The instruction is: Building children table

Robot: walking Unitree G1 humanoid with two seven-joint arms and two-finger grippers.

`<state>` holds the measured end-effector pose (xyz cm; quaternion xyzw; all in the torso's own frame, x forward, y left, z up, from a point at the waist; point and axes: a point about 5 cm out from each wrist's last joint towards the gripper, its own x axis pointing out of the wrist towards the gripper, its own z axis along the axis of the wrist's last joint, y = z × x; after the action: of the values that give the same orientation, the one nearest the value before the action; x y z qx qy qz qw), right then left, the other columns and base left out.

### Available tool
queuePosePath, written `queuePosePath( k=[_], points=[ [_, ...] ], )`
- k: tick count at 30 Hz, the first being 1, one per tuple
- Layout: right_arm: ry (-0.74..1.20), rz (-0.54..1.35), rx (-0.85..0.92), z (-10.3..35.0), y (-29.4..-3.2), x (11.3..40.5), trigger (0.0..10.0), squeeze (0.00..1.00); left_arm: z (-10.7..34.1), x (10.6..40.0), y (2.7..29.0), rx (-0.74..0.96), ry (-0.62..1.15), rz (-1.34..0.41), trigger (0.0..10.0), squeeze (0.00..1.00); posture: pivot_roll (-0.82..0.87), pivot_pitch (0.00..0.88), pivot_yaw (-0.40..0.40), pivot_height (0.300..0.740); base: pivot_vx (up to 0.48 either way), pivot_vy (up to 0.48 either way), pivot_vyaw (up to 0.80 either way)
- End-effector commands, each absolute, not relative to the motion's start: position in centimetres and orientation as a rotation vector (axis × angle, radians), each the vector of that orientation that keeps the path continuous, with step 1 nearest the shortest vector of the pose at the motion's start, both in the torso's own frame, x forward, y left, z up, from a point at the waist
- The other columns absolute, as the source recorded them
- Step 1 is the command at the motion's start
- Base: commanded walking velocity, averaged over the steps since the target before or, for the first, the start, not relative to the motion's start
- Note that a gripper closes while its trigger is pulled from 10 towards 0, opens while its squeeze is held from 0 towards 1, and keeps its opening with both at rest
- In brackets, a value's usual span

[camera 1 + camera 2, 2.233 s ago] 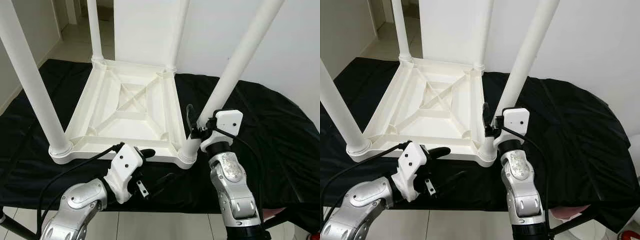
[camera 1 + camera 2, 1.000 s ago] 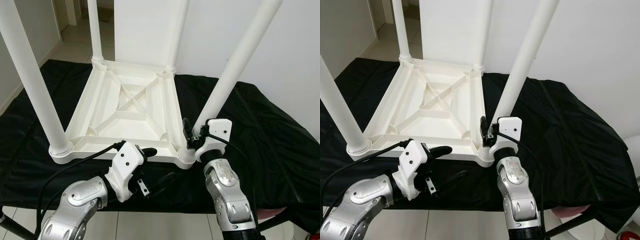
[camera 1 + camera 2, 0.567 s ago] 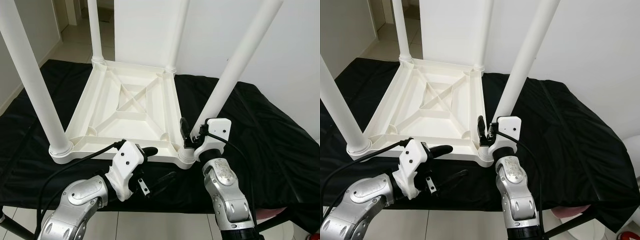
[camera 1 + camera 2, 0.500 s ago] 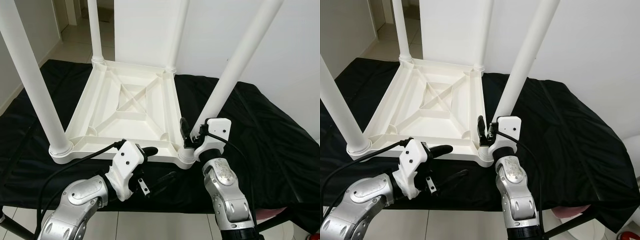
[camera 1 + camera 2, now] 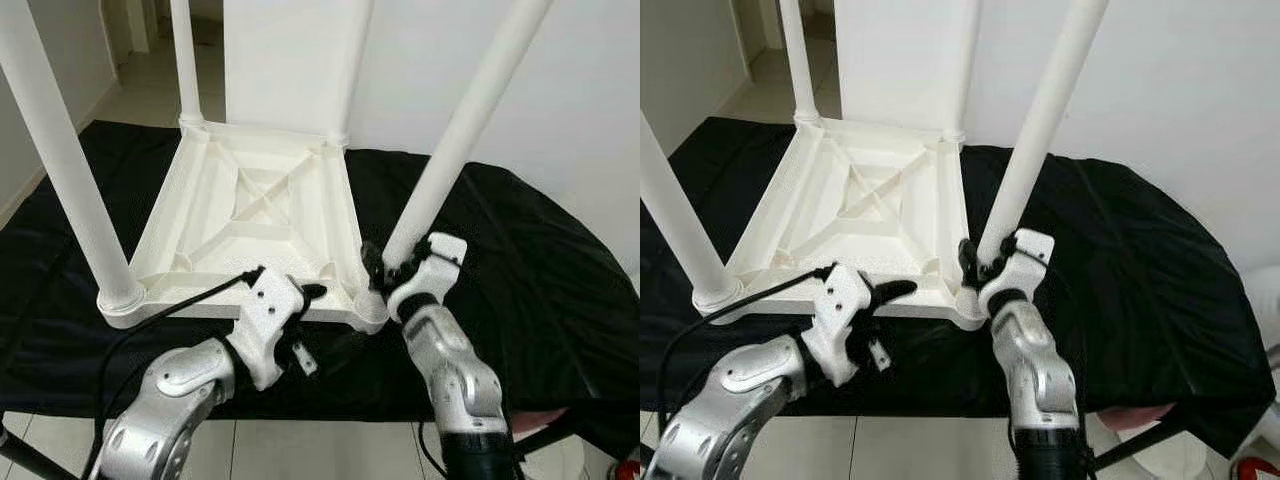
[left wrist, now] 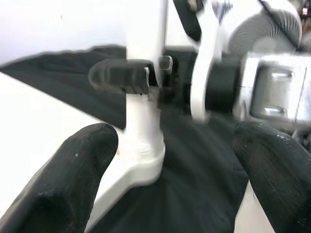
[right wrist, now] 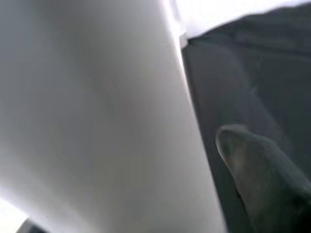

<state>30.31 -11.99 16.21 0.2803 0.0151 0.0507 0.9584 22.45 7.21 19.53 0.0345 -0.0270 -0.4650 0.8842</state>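
A white children's table lies upside down on a black cloth, its legs pointing up. My right gripper is open around the near-right leg just above its socket; the right wrist view has that leg close against one finger. My left gripper is open at the table's front rim, close to the same corner. In the left wrist view its fingers stand wide apart, with the leg base and the right gripper's finger beyond them.
The near-left leg and a far leg rise steeply toward me. A white panel and wall stand behind. The cloth's front edge drops off just under my arms. Light floor lies at far left.
My left gripper has moved forward and up to the table's front rim, nearer the near-right corner. The right wrist has tilted on the leg. The view has shifted slightly.
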Motion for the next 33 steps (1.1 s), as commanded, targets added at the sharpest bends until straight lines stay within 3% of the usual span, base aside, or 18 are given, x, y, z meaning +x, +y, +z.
queuePosePath(
  k=[1, 14, 33],
  points=[
    [0.053, 0.100, 0.741, 15.9, -11.2, 30.2, 10.0, 0.00, 20.3, 22.8, 6.5, 0.068, -0.080, -0.937, 10.0, 0.00, 0.03, 0.000, -0.132, 0.740, 0.000, 0.000, 0.00],
    [0.090, 0.190, 0.919, 15.3, -11.9, 29.3, 10.0, 0.00, 24.8, 23.4, 3.8, 0.137, -0.193, -0.862, 10.0, 0.00, 0.03, 0.000, -0.139, 0.740, 0.000, 0.000, 0.00],
    [0.077, 0.305, 1.252, 14.3, -12.3, 27.5, 10.0, 0.00, 24.2, 22.6, 4.4, 0.195, -0.121, -0.886, 10.0, 0.00, 0.02, 0.000, -0.126, 0.740, 0.000, 0.000, 0.00]
  ],
)
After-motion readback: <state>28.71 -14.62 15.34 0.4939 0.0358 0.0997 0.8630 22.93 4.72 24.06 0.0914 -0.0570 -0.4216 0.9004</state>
